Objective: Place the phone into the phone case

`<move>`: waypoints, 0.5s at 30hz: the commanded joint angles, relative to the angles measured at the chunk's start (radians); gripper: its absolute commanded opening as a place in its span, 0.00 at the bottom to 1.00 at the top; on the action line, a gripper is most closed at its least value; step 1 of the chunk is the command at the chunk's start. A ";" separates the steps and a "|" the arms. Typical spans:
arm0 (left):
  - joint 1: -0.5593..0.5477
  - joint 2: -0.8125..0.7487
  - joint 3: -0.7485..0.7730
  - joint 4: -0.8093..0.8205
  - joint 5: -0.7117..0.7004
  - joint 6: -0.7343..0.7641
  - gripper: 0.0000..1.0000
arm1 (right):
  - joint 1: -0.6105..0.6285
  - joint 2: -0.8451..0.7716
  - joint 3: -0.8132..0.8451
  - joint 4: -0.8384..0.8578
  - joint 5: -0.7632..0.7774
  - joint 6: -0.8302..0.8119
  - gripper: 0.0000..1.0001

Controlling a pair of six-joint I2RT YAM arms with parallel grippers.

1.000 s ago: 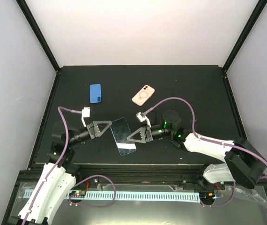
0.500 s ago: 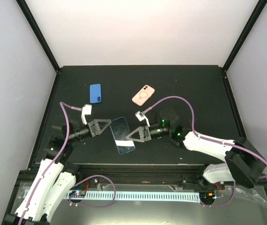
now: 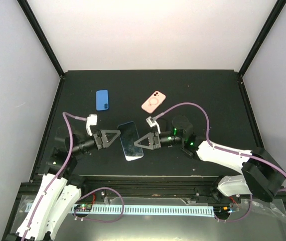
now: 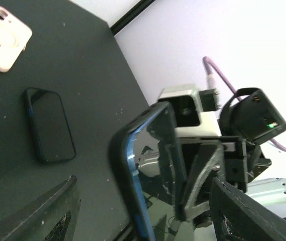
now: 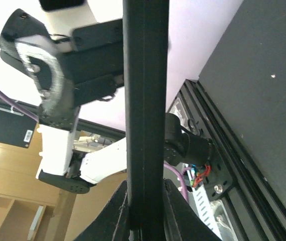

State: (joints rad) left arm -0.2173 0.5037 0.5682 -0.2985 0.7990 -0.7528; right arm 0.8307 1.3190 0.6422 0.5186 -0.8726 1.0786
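Observation:
The phone (image 3: 130,141), blue-edged with a glossy screen, hangs above the table between both arms. My right gripper (image 3: 138,143) is shut on its right edge; in the right wrist view the phone (image 5: 145,100) runs edge-on as a dark bar clamped between the fingers (image 5: 175,213). My left gripper (image 3: 117,135) stands open around the phone's left end. In the left wrist view the phone (image 4: 135,186) sits between the spread fingers (image 4: 47,216) without touching them. The pale pink phone case (image 3: 153,102) lies back side up on the table behind, also visible as the phone case (image 4: 2,37).
A blue phone-sized object (image 3: 102,100) lies flat at the back left of the black table (image 3: 208,95), out of view from the left wrist. Black frame rails border the table. Purple cables loop over both arms.
My left gripper has opened and let go of the phone. The right gripper keeps its hold, and the phone has shifted slightly toward the back.

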 commanded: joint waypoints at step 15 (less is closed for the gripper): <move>0.002 0.094 -0.015 0.115 -0.013 0.055 0.18 | 0.002 0.033 0.002 0.038 -0.036 -0.029 0.14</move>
State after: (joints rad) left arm -0.2173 0.5747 0.5236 -0.2077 0.8196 -0.7746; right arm 0.8299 1.3437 0.6312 0.5972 -0.8833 1.1297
